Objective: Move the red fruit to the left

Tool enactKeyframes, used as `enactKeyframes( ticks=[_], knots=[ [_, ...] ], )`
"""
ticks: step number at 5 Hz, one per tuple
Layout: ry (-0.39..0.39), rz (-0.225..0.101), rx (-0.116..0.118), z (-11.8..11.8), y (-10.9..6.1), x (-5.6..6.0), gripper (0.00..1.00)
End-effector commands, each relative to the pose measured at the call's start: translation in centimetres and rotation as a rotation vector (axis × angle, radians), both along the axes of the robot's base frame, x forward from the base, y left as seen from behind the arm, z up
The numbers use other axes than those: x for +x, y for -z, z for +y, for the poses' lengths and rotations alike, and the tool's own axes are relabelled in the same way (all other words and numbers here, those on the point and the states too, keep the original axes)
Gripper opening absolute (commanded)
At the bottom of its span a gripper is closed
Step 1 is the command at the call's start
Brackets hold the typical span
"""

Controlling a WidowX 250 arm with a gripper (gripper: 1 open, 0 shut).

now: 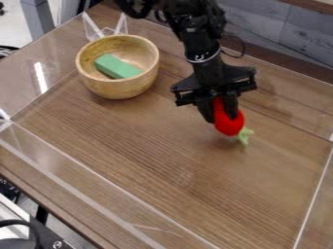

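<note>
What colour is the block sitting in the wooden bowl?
Green: the block lies inside the wooden bowl, shown in the camera view.

Wood-grain surface fenced by clear plastic walls

The brown wood-grain surface point(143, 160) fills most of the view, with even light and a soft sheen across it. Low clear plastic walls point(78, 199) run along its near, left and right edges. Behind the far edge stands a grey planked wall point(279, 34). At the near left corner, dark cables point(19, 233) hang below.
</note>
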State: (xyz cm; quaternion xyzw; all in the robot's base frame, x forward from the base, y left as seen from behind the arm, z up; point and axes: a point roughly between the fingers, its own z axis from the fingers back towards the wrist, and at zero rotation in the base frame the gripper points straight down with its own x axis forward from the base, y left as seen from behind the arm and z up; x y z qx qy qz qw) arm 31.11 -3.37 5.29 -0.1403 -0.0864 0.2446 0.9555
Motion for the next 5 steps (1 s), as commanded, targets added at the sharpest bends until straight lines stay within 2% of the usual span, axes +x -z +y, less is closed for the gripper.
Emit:
enactKeyframes(
  ticks=[1,2,3,4,5],
  knots=[
    [0.149,-0.065,0.019,-0.3,-0.9,0.8,0.0],
    [0.28,-0.082,0.025,-0.6,-1.3,1.0,0.0],
    [0.421,-0.091,0.04,0.7,-1.7,1.5,1.0],
    [0.526,-0.092,0.06,2.2,-1.7,2.1,0.0],
    [0.556,-0.085,0.074,2.6,-1.7,2.6,0.0]
  ],
)
